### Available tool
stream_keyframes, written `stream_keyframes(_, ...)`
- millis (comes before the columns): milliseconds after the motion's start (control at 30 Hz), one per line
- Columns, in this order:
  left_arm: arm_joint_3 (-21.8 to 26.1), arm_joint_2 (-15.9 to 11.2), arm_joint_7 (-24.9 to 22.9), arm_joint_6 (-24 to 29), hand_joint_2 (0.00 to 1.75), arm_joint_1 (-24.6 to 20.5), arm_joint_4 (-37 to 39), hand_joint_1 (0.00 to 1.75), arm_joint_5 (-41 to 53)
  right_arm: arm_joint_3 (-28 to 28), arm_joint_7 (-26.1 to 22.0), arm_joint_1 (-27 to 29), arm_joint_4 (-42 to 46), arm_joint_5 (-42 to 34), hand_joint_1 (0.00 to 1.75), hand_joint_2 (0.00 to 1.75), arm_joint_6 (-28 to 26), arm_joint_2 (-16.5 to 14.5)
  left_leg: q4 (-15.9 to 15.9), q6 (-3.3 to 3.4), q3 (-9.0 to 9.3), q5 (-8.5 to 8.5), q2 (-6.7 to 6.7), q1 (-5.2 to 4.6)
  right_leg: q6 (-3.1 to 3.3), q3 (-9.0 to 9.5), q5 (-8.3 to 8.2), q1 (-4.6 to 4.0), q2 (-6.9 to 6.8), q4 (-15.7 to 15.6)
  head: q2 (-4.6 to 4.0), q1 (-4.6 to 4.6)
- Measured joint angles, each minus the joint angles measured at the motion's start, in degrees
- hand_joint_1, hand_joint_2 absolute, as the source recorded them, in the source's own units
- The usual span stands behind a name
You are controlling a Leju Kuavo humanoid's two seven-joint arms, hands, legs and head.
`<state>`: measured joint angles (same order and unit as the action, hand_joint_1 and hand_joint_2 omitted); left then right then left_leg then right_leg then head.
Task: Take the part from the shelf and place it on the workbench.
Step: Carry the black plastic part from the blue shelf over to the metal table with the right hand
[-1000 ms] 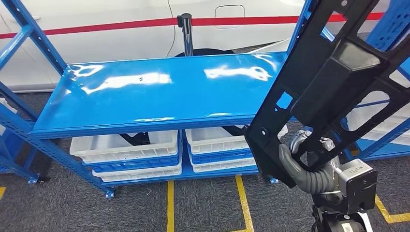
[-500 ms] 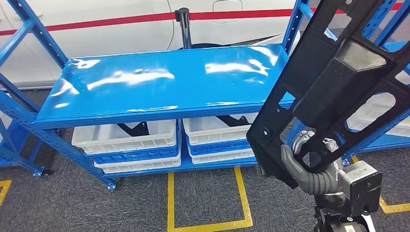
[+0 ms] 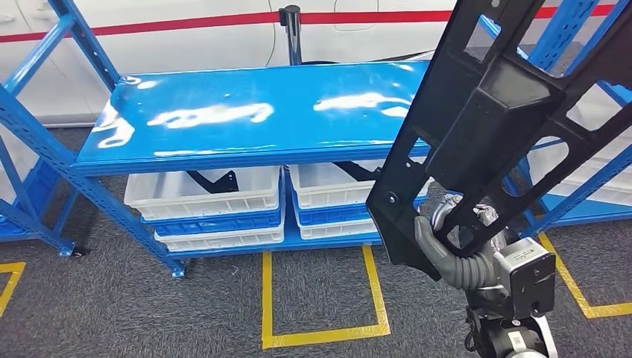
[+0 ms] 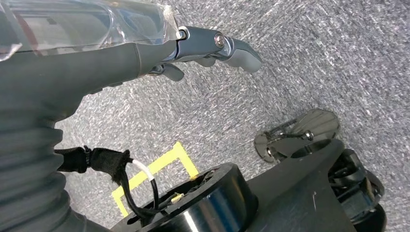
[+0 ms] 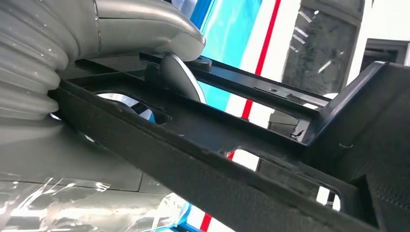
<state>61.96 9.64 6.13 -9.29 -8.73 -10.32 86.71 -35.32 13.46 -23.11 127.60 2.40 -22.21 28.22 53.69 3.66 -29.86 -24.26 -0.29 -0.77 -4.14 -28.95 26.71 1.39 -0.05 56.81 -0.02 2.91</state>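
Part: a large black plastic frame panel with cut-out openings [image 3: 492, 112] is held up off the shelf, tilted, rising from the right hand at lower right to the top edge of the head view; it overlaps the right end of the shelf board in that view.
Right hand: the grey ribbed hand [image 3: 454, 250] grips the panel's lower end, its thumb along the panel's near edge.
Right wrist view: close up, the thick grey thumb [image 5: 150, 36] presses on a black rib of the panel [image 5: 232, 145] and a darker finger pad [image 5: 181, 79] bears on the other side, so the fingers pinch the rib between them; the head view hides this contact behind the panel.
Left hand: it hangs over the grey carpet floor [image 4: 300, 72] in the left wrist view, the grey hand [image 4: 145, 53] with fingers [image 4: 232, 46] stretched out, slightly apart and holding nothing.
Shelf: a glossy blue metal shelf board [image 3: 253, 112] on blue uprights stands ahead in the head view, its top bare and reflecting light.
Lower level: white plastic crates [image 3: 205, 195] stacked on blue ones sit under the board; a dark bracket-like piece lies in the left white crate.
Floor markings: yellow tape lines [image 3: 320, 335] form a rectangle on the carpet in front of the shelf; a yellow tape corner [image 4: 159, 166] also shows in the left wrist view.
Behind the shelf: a white car body with a red stripe [image 3: 186, 26] and a black post [image 3: 293, 33].
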Motion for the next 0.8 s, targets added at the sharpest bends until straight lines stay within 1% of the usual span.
stream_keyframes(33, 0.0, 0.0, -0.2, 0.0, 1.75, -0.1, 0.0, 0.00, 0.0, -0.2, -0.2, -0.1, -0.1, 0.0, 1.75, 1.75, 0.0, -0.2, 0.2, -0.33, -0.35, 0.19, -0.01, -0.12, 0.15, 0.88, 0.22, -0.09, 0.07, -1.8, 0.00, 0.00)
stream_keyframes(67, 0.0, 0.0, -0.3, 0.0, 1.75, -0.1, 0.0, 0.00, 0.0, -0.3, -0.3, -0.3, -0.3, -0.1, 1.75, 1.75, 0.1, -0.4, 0.4, -0.70, -0.70, 0.43, -0.01, -0.20, 0.34, 0.91, 0.33, -0.24, 0.13, -2.3, 0.00, 0.01)
stream_keyframes(100, 0.0, -0.1, -0.2, 0.0, 1.75, -0.2, 0.0, 0.00, 0.0, -0.5, -0.5, -0.4, -0.5, -0.2, 1.75, 1.75, 0.1, -0.5, 0.5, -1.08, -1.01, 0.65, -0.05, -0.28, 0.68, 0.55, 0.23, -0.15, 0.07, -2.5, 0.00, 0.01)
stream_keyframes(133, 0.0, -0.1, 0.1, 0.0, 1.75, -0.2, 0.0, 0.00, 0.0, -0.7, -0.7, -0.5, -0.6, -0.4, 1.75, 1.75, 0.3, -0.7, 1.0, -1.41, -1.47, 0.32, -0.09, -0.26, 1.13, 0.20, 0.05, -0.05, -0.05, -2.6, 0.00, 0.02)
stream_keyframes(167, 0.1, -0.2, 0.6, 0.0, 1.75, -0.2, 0.0, 0.00, -0.1, -0.8, -0.9, -0.6, -0.8, -0.7, 1.75, 1.75, 0.4, -0.9, 2.1, -1.73, -2.08, -0.75, -0.10, -0.20, 1.65, -0.21, -0.27, 0.05, -0.18, -2.6, 0.00, 0.05)
stream_keyframes(200, 0.1, -0.3, 1.1, 0.0, 1.75, -0.2, 0.0, 0.00, -0.2, -1.0, -1.2, -0.7, -1.1, -1.1, 1.75, 1.75, 0.6, -1.1, 4.4, -2.05, -3.04, -2.72, -0.10, -0.11, 2.17, -0.67, -0.66, 0.17, -0.34, -2.7, 0.00, 0.08)
stream_keyframes(233, 0.1, -0.3, 1.6, 0.0, 1.75, -0.3, 0.0, 0.00, -0.2, -1.1, -1.6, -0.9, -1.4, -1.4, 1.75, 1.75, 0.8, -1.3, 8.0, -2.34, -4.26, -5.32, -0.05, 0.06, 2.53, -1.12, -1.02, 0.11, -0.44, -2.7, 0.00, 0.11)
stream_keyframes(267, 0.2, -0.3, 2.0, 0.0, 1.75, -0.4, 0.0, 0.00, -0.3, -1.3, -2.0, -1.1, -1.7, -1.8, 1.75, 1.75, 1.0, -1.5, 12.1, -2.58, -5.48, -7.76, -0.01, 0.15, 2.77, -1.59, -1.38, 0.03, -0.52, -2.7, 0.00, 0.14)
stream_keyframes(300, 0.2, -0.3, 2.3, 0.0, 1.75, -0.6, 0.0, 0.00, -0.4, -1.4, -2.4, -1.3, -2.1, -2.2, 1.75, 1.75, 1.2, -1.7, 15.7, -2.75, -6.37, -9.47, 0.01, 0.21, 2.88, -2.05, -1.74, -0.07, -0.58, -2.6, 0.00, 0.14)
stream_keyframes(333, 0.2, -0.3, 2.4, 0.0, 1.75, -0.6, 0.0, 0.00, -0.5, -1.6, -2.8, -1.5, -2.5, -2.6, 1.75, 1.75, 1.4, -2.0, 17.6, -2.82, -6.48, -9.98, 0.01, 0.23, 2.92, -2.49, -2.10, -0.16, -0.60, -2.6, 0.00, 0.15)
stream_keyframes(367, 0.2, -0.4, 2.5, 0.0, 1.75, -0.6, 0.0, 0.00, -0.6, -1.7, -3.2, -1.7, -3.0, -3.0, 1.75, 1.75, 1.6, -2.2, 17.4, -2.79, -5.58, -9.33, 0.01, 0.24, 2.91, -2.88, -2.44, -0.24, -0.58, -2.6, 0.00, 0.15)
stream_keyframes(400, 0.2, -0.4, 2.4, 0.0, 1.75, -0.5, 0.0, 0.00, -0.7, -1.9, -3.6, -1.9, -3.4, -3.3, 1.75, 1.75, 1.8, -2.5, 14.8, -2.66, -3.67, -7.80, 0.01, 0.23, 2.85, -3.22, -2.76, -0.30, -0.54, -2.6, 0.00, 0.15)
stream_keyframes(433, 0.2, -0.3, 2.3, 0.0, 1.75, -0.3, 0.0, 0.00, -0.8, -2.1, -3.9, -2.1, -3.7, -3.5, 1.75, 1.75, 2.0, -2.8, 10.4, -2.38, -1.02, -5.94, -0.01, 0.22, 2.74, -3.51, -3.06, -0.35, -0.49, -2.6, 0.00, 0.15)
stream_keyframes(467, 0.2, -0.4, 2.3, 0.0, 1.75, -0.1, 0.0, 0.00, -0.9, -2.2, -4.1, -2.3, -4.0, -3.6, 1.75, 1.75, 2.0, -3.0, 5.9, -2.03, 1.57, -4.60, -0.04, 0.12, 2.55, -3.80, -3.36, -0.45, -0.46, -2.6, 0.00, 0.15)
stream_keyframes(500, 0.2, -0.4, 2.2, 0.0, 1.75, 0.1, 0.0, 0.00, -0.9, -2.3, -4.2, -2.5, -4.2, -3.6, 1.75, 1.75, 2.1, -3.1, 2.1, -1.70, 3.46, -3.78, -0.08, 0.00, 2.31, -4.10, -3.71, -0.52, -0.47, -2.6, 0.00, 0.14)
stream_keyframes(533, 0.2, -0.4, 2.3, 0.0, 1.75, 0.3, 0.0, 0.00, -0.9, -2.4, -4.3, -2.7, -4.4, -3.7, 1.75, 1.75, 2.1, -3.3, -0.2, -1.39, 4.42, -3.48, -0.11, -0.12, 2.05, -4.38, -4.08, -0.55, -0.52, -2.6, 0.00, 0.14)
stream_keyframes(567, 0.3, -0.4, 2.3, 0.0, 1.75, 0.4, 0.0, 0.00, -1.0, -2.5, -4.3, -2.8, -4.6, -3.7, 1.75, 1.75, 2.2, -3.4, -0.9, -1.12, 4.48, -3.50, -0.13, -0.27, 1.73, -4.62, -4.49, -0.55, -0.57, -2.6, 0.00, 0.13)
stream_keyframes(600, 0.3, -0.4, 2.3, 0.0, 1.75, 0.5, 0.0, 0.00, -1.0, -2.6, -4.4, -2.9, -4.8, -3.7, 1.75, 1.75, 2.2, -3.5, -1.1, -0.81, 4.16, -3.21, -0.14, -0.29, 1.41, -4.77, -4.91, -0.55, -0.60, -2.7, 0.00, 0.12)
stream_keyframes(633, 0.3, -0.4, 2.2, 0.0, 1.75, 0.6, 0.0, 0.00, -1.0, -2.7, -4.6, -3.0, -5.0, -3.8, 1.75, 1.75, 2.3, -3.5, -1.1, -0.42, 3.87, -2.76, -0.10, -0.20, 1.11, -4.96, -4.84, -0.46, -0.56, -2.5, 0.00, 0.13)
stream_keyframes(667, 0.3, -0.4, 1.9, 0.0, 1.75, 0.6, 0.0, 0.00, -0.9, -2.8, -4.9, -3.0, -5.3, -3.9, 1.75, 1.75, 2.3, -3.6, -1.3, 0.01, 3.56, -2.26, -0.05, -0.10, 0.83, -5.38, -3.98, -0.42, -0.47, -1.8, 0.00, 0.10)
stream_keyframes(700, 0.3, -0.4, 1.5, 0.0, 1.75, 0.6, 0.0, 0.00, -0.9, -3.0, -5.3, -3.1, -5.5, -4.1, 1.75, 1.75, 2.4, -3.7, -1.4, 0.42, 3.21, -1.73, 0.00, 0.05, 0.61, -6.11, -2.28, -0.38, -0.39, 0.0, 0.00, 0.09)
stream_keyframes(733, 0.3, -0.3, 0.9, 0.0, 1.75, 0.4, 0.0, 0.00, -0.8, -3.1, -5.8, -3.1, -5.8, -4.3, 1.75, 1.75, 2.6, -3.8, -1.5, 0.70, 2.80, -1.26, 0.05, 0.15, 0.42, -7.28, 0.24, -0.28, -0.32, 3.1, 0.00, 0.06)
stream_keyframes(767, 0.3, -0.3, 0.5, 0.0, 1.75, 0.3, 0.0, 0.00, -0.7, -3.2, -6.2, -3.1, -6.2, -4.5, 1.75, 1.75, 2.7, -3.9, -1.5, 0.88, 2.31, -0.91, 0.07, 0.14, 0.21, -8.62, 2.80, -0.27, -0.30, 7.1, 0.00, 0.03)
stream_keyframes(800, 0.3, -0.3, 0.2, 0.0, 1.75, 0.2, 0.0, 0.00, -0.7, -3.4, -6.6, -3.1, -6.6, -4.9, 1.75, 1.75, 2.9, -3.9, -1.4, 0.94, 1.85, -0.59, 0.15, 0.13, 0.02, -9.80, 4.63, -0.23, -0.30, 11.1, 0.00, 0.03)
